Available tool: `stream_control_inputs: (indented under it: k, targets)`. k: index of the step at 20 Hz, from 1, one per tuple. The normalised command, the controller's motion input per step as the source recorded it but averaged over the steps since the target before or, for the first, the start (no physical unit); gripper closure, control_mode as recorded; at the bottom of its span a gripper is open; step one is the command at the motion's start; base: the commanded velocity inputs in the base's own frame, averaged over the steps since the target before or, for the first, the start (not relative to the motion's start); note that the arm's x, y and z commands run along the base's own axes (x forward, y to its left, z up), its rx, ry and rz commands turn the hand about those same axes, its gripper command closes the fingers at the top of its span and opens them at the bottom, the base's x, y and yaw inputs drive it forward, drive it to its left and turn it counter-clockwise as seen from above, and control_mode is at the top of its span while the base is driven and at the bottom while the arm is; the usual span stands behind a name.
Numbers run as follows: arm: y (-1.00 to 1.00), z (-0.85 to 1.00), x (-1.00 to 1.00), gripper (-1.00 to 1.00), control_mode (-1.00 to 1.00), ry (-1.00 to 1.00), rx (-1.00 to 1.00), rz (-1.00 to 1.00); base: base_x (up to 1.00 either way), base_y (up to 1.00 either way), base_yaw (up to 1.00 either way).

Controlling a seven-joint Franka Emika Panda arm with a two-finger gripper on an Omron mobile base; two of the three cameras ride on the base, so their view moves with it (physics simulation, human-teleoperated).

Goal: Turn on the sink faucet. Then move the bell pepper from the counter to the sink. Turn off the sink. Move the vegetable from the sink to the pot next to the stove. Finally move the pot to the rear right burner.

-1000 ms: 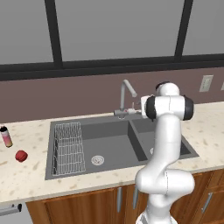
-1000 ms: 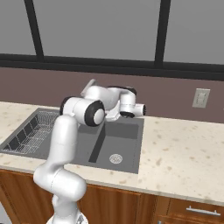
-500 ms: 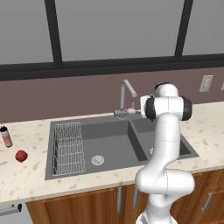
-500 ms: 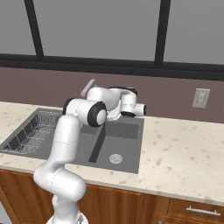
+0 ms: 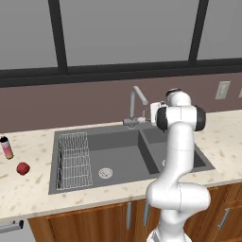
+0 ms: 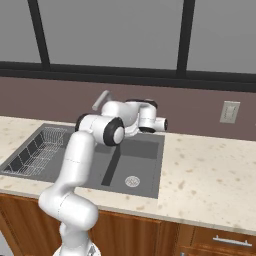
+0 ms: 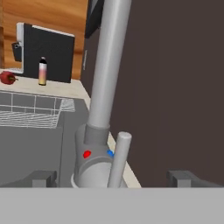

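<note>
The sink faucet (image 5: 137, 105) rises behind the dark double-basin sink (image 5: 124, 152); no water shows at its spout. In the hand view its grey column (image 7: 107, 65) stands close ahead, with the small lever (image 7: 119, 158) upright at the base. My gripper (image 7: 113, 179) is open, one fingertip on either side of the lever and base, touching neither. From the left base view the hand (image 5: 155, 111) sits just right of the faucet base. The red bell pepper (image 5: 22, 168) lies on the counter (image 5: 28, 194) left of the sink, also seen far off as bell pepper (image 7: 7, 78).
A pink-and-tan bottle (image 5: 6, 147) stands behind the pepper. A wire rack (image 5: 74, 158) fills the left basin's left side. The brown back wall (image 5: 85, 106) runs right behind the faucet. A wall outlet (image 6: 230, 112) is on the right.
The hand stays at the faucet base; it and the elbow have shifted slightly. Pepper and bottle have not moved.
</note>
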Motion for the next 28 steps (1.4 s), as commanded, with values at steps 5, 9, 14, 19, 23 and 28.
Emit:
stream_control_inputs:
  k: [5, 9, 14, 19, 23, 28]
  targets:
    - [0.00, -0.04, 0.13, -1.00, -1.00, 0.00, 0.01, 0.00, 0.00, 0.00, 0.00]
    - [0.00, -0.04, 0.12, -1.00, -1.00, 0.00, 0.01, 0.00, 0.00, 0.00, 0.00]
    - [0.00, -0.02, 0.04, -1.00, -1.00, 0.00, 0.01, 0.00, 0.00, 0.00, 0.00]
    - [0.10, 0.00, 0.00, -1.00, -1.00, 0.00, 0.01, 0.00, 0.00, 0.00, 0.00]
    - [0.23, -0.02, 0.00, -1.00, -1.00, 0.00, 0.01, 0.00, 0.00, 0.00, 0.00]
    - [0.27, -0.05, 0.00, -1.00, -1.00, 0.01, 0.00, 0.00, 0.00, 0.00, 0.00]
